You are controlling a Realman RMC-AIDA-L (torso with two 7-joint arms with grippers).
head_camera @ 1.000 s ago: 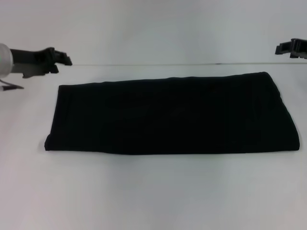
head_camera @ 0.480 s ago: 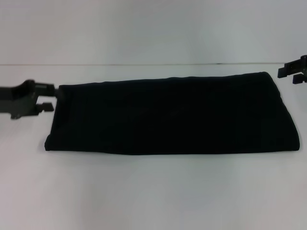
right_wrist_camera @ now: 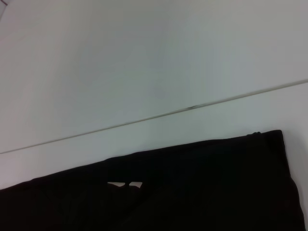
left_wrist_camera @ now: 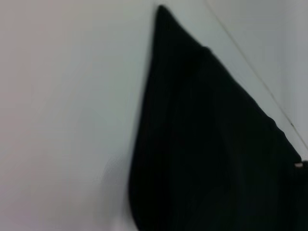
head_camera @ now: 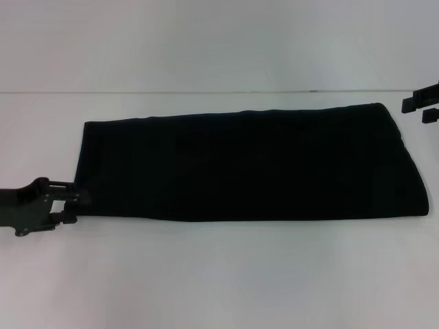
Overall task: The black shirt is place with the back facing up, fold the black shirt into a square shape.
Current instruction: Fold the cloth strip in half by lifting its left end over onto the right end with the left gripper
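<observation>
Head view shows the black shirt [head_camera: 250, 164] lying folded into a long flat band across the white table [head_camera: 219, 274]. Low at its near left corner, the left gripper [head_camera: 74, 203] has its fingers spread. Off the far right corner, the right gripper [head_camera: 420, 110] also looks parted.

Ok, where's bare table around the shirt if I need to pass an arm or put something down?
The widest bare strip of the white table runs along the near edge of the black shirt. A narrower strip lies beyond its far edge. The left end is crowded: the left gripper sits at the near-left corner. The right gripper hangs off the far-right corner.
</observation>
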